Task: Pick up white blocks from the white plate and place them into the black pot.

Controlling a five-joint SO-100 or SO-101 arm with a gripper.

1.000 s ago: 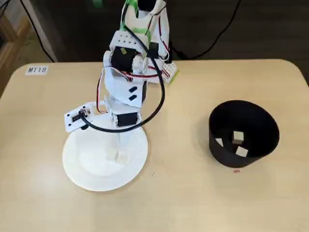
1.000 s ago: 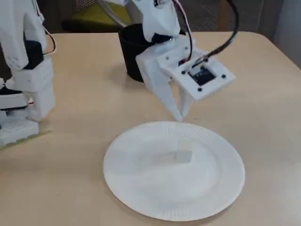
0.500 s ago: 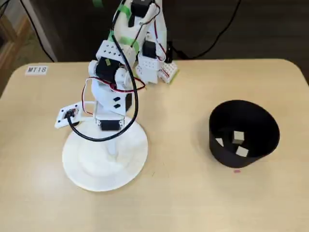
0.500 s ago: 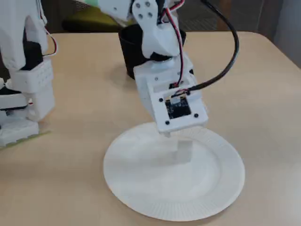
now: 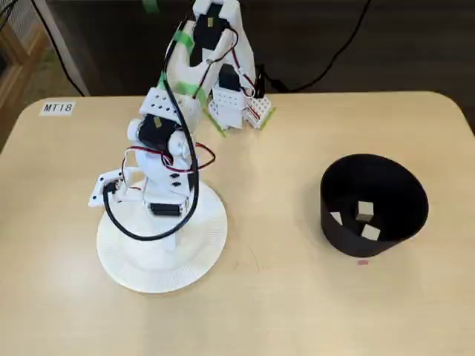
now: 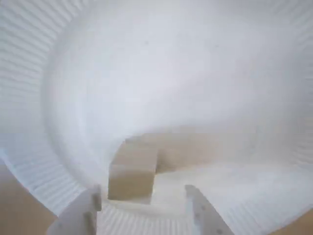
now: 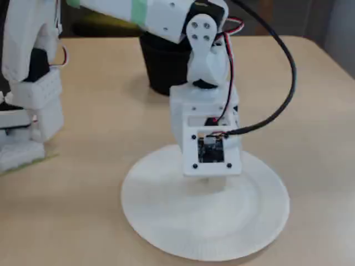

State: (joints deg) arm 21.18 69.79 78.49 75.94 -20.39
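1. White paper plate (image 5: 211, 248) with a finely ridged rim lies on the pale wooden table (image 5: 297, 311), left of the black pot (image 5: 341, 230) in a fixed view and well apart from it.
2. Cream block (image 6: 131, 171), the only one the wrist view shows on the plate (image 6: 44, 161), sits near the rim.
3. Gripper (image 6: 144, 208) hangs low over the plate with its fingers spread, one white fingertip (image 6: 83, 213) at the block's left and the other (image 6: 203, 213) off to its right with a gap between; neither clearly touches the cube.
4. Three more white blocks (image 5: 364, 211) lie on the floor of the pot, close together.
5. Arm (image 7: 202, 72) bends down from its base, and its wrist housing hides part of the plate (image 7: 166, 233) in both fixed views.
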